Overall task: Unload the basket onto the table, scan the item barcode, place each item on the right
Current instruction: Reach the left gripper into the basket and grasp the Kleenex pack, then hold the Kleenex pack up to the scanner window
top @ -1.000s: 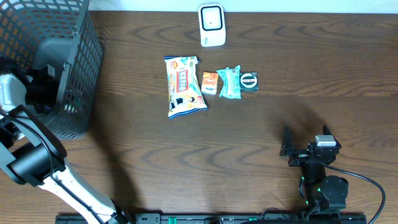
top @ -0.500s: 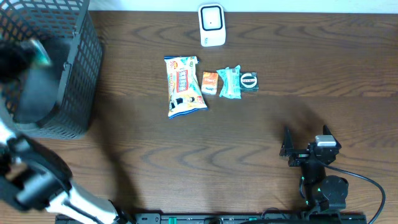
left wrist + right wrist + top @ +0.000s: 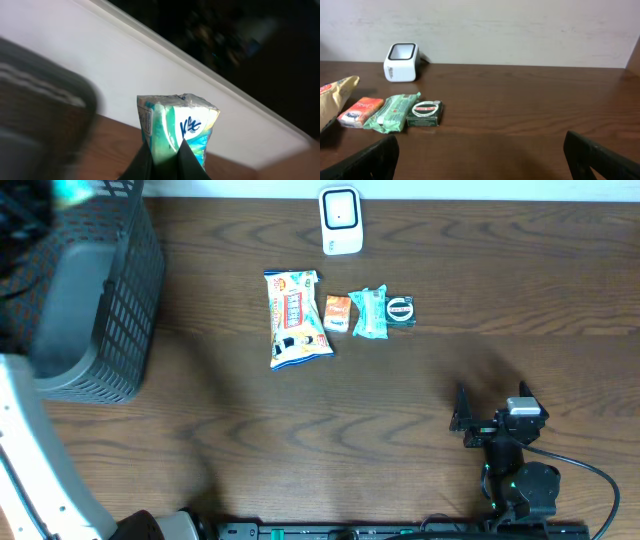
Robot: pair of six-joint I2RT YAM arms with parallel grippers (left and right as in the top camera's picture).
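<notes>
My left end effector (image 3: 164, 152) has lifted clear of the basket (image 3: 120, 320), pinching the teal packet (image 3: 180, 125) above its far corner, well apart from the scanner (image 3: 340, 220), so I judge the carry across comes next; right end effector (image 3: 480, 150) idles wide.

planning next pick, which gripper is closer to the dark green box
Right. The right gripper sits front-right of the dark green box; the left gripper is far off by the basket.
</notes>
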